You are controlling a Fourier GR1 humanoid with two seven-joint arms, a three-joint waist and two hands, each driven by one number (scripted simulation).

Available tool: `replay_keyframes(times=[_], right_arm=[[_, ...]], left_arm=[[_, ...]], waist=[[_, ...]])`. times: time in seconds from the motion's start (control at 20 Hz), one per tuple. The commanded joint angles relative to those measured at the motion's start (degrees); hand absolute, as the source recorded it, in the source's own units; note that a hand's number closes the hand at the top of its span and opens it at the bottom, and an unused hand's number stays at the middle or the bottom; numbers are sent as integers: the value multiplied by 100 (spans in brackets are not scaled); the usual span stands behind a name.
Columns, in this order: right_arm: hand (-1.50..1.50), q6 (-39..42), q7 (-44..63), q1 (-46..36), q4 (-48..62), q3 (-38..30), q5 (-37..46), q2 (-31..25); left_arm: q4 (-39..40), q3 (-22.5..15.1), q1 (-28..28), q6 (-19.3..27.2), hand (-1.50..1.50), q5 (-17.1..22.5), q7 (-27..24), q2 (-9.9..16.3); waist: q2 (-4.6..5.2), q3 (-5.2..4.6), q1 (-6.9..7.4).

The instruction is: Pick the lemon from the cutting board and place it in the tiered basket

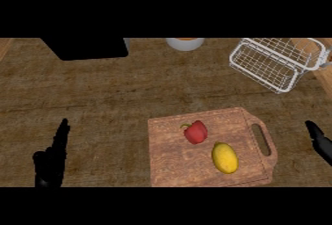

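one lemon (224, 157) and one red pepper (196, 132) lie on the single cutting board (170, 154); one wire tiered basket (276, 61) sits well apart at upper right. the lemon's long axis runs near-far. left hand (52, 158) straight-fingered, resting; right hand (319, 140) likewise extended.

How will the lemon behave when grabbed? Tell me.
The lemon looks smooth and oval, so it may roll on the flat board if nudged. It probably stays rigid in a grasp. The pepper lies close, so a sideways push might bump it.
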Motion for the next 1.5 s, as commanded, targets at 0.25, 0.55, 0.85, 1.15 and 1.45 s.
replay_keyframes(times=[0.25,0.55,0.85,1.15,1.45], right_arm=[[-150,919,1966,2377,-2048,1141,937,-700],[-150,1763,3510,3042,-2924,1396,2096,-1814],[-150,1995,5144,2947,-3310,1517,3010,-2409],[-150,2119,6405,1977,-3209,1764,3193,-2936],[-150,2513,7153,1323,-2727,2467,3497,-3237]], left_arm=[[66,-262,-123,-144,0,-40,139,-258],[76,-365,-264,-81,0,-205,236,-305],[51,-470,-347,-101,0,-288,292,-398],[238,-402,-629,-234,0,-266,349,-435],[76,-502,-634,-90,0,-394,610,-511]], waist=[[94,-74,183],[160,-88,352],[171,-87,488],[177,-83,567],[157,-74,623]])
